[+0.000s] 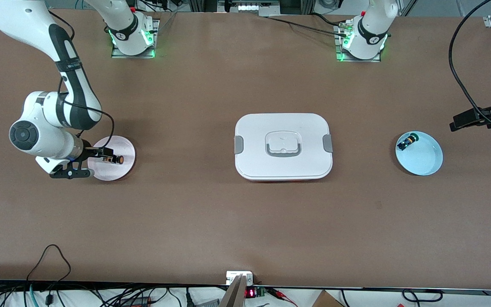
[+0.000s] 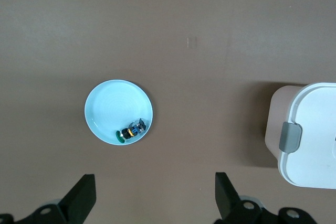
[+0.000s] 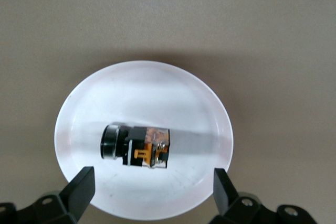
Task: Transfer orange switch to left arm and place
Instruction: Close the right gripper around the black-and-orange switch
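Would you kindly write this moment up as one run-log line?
right gripper: open over pink plate | orange switch: lying on plate, ungrasped | left gripper: open, waiting above table near blue plate | box: mid-table, untouched

R arm [image 1: 64, 81] comes from its base at the top of the front view, bends at the elbow and drops to a low wrist, near the table at its own end. R gripper [image 1: 100, 154] points down over the pink plate, fingers [image 3: 81, 187] spread wide, nothing between them. L arm [image 1: 371, 25] mostly out of frame; L gripper [image 2: 155, 198] hangs high over its end of the table, fingers [image 2: 84, 195] wide apart, empty, waiting.
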Robot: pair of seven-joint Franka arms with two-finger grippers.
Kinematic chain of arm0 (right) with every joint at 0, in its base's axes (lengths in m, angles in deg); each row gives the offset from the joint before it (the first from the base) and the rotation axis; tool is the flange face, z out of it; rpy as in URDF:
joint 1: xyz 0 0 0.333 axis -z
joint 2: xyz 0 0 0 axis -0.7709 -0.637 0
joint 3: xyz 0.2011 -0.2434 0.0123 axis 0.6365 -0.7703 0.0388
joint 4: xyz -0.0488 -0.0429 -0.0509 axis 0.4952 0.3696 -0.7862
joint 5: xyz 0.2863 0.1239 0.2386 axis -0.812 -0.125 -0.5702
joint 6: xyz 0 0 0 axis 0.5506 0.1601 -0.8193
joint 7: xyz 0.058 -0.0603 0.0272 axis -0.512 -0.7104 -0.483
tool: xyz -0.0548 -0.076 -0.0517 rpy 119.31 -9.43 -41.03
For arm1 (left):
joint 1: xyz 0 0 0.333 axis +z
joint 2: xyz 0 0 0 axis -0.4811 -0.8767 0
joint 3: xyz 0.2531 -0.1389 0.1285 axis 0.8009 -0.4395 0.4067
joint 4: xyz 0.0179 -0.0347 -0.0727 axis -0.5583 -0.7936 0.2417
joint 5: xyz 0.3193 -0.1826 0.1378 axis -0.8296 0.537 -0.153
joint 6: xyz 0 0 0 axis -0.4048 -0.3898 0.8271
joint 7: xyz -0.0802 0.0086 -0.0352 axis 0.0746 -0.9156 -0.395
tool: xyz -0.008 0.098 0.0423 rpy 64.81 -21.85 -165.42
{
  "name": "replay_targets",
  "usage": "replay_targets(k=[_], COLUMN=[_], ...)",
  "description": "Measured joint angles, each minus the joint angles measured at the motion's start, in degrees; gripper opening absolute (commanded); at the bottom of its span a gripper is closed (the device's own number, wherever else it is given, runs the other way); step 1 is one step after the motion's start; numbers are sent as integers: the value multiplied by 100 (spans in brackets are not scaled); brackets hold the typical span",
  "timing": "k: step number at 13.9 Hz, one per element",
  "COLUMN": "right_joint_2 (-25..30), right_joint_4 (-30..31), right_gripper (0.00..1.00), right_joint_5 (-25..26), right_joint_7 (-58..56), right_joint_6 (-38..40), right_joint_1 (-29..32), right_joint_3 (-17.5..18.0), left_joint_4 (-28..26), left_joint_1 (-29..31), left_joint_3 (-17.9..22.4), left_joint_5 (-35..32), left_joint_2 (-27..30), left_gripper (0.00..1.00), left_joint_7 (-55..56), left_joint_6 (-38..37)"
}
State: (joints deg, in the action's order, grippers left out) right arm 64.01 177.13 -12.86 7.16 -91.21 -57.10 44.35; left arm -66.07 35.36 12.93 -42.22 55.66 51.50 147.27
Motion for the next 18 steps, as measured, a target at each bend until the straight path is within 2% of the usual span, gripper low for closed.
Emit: replay_targets(k=[4,7,18], right_joint_2=[2,-51,-388], right_joint_4=[166,189,197], right_gripper=[100,100,100], right_joint_5=[-65,-353,-763], right_joint_7=[2,-2,-2], right_joint_6=[-472,-503,-594], right_joint_1=[0,-1,-7], right_joint_3=[0,18,35], left_joint_4=[0,0,0], left_joint_1=[3,3,4], left_joint_3=[0,0,-1], left_joint_5=[0,0,0], left_joint_2=[0,-1,-1], left_gripper=[100,100,100], left_joint_7=[0,0,0], left_joint_6=[0,0,0])
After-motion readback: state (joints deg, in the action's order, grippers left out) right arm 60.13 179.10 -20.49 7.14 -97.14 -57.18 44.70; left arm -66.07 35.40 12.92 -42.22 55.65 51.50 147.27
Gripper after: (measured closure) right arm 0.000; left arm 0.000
